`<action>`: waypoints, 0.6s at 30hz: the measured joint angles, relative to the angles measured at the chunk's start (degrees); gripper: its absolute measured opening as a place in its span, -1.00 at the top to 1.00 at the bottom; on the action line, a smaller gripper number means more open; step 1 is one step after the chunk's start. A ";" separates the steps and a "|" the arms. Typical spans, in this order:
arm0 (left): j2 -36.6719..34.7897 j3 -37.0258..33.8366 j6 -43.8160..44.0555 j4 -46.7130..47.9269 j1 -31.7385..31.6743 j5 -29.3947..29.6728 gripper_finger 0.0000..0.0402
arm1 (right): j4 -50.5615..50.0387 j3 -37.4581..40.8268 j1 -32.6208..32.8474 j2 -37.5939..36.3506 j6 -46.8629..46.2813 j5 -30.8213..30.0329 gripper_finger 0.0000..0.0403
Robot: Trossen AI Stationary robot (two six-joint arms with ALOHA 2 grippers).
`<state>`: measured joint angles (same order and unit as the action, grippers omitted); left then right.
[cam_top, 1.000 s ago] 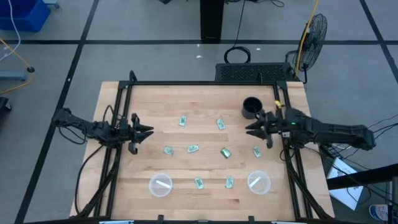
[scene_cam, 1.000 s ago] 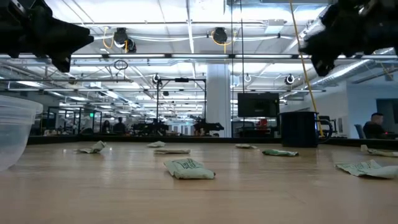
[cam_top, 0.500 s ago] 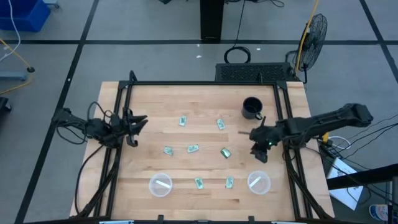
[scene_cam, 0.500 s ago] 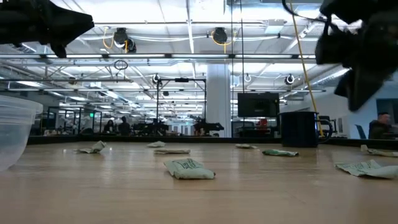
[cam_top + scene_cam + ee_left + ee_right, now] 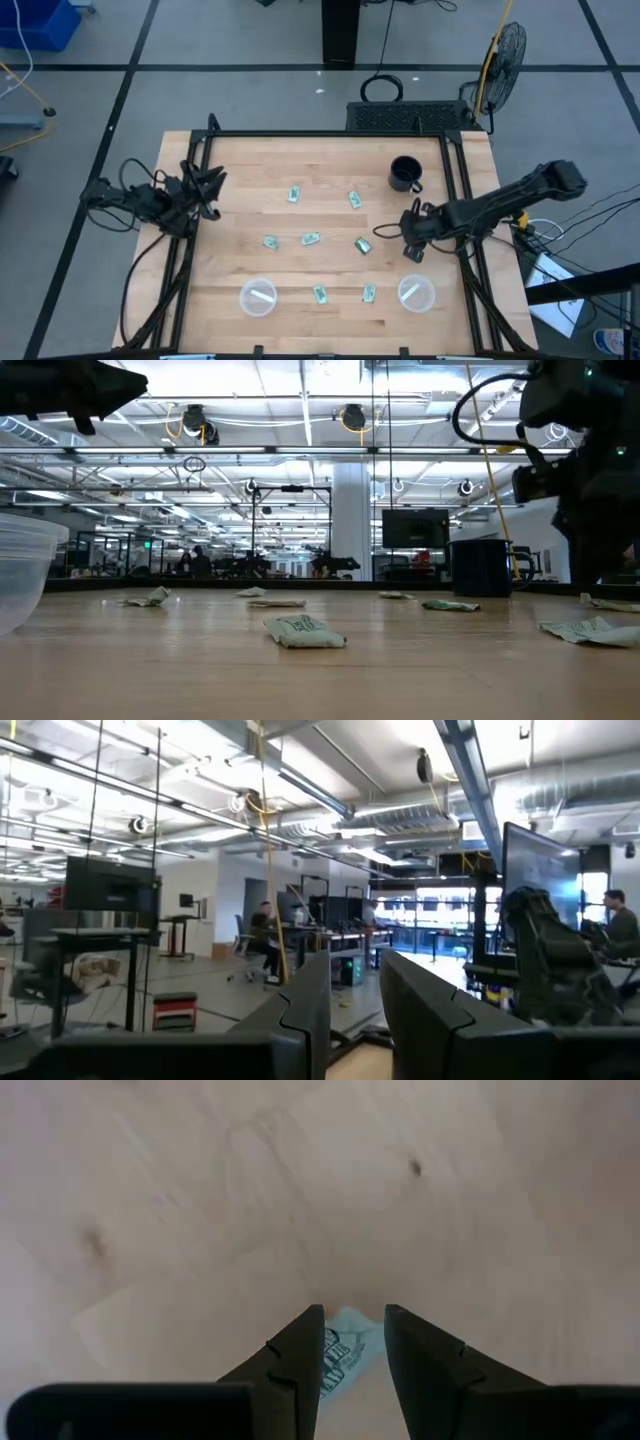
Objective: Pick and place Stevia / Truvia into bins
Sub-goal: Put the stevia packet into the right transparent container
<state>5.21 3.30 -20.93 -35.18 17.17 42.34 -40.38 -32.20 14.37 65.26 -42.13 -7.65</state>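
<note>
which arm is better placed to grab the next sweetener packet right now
The right. Its gripper points down at the table with a green packet between its open fingers, while the left gripper sits at the table's left edge, aimed into the room.

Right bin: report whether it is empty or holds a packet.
Not empty: the right bin holds a pale, whitish shape in the high view. Whether that is a packet, cannot tell.

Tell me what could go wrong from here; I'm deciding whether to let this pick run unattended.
1. The right claw is over a packet lying flat on the table, so its tips may close on the wood and slide off the paper.
2. The right bin sits close to that arm, so a sweep could knock it.
3. The left claw waits raised at the table's left edge.
</note>
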 joint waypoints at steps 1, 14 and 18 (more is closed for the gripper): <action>-0.02 0.10 -0.04 0.02 -0.11 -0.10 0.54 | 0.01 0.17 0.00 0.72 -0.41 0.07 0.50; -0.01 0.12 -0.39 0.46 -0.37 -0.16 0.54 | 3.34 3.85 0.00 3.08 -3.60 1.33 0.69; -0.02 0.12 -0.37 0.48 -0.33 -0.18 0.54 | 3.18 4.63 0.00 3.14 -3.67 0.15 0.95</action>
<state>5.19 3.42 -21.30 -34.70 16.84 42.15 -37.20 -27.57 14.37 68.40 -45.81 -7.50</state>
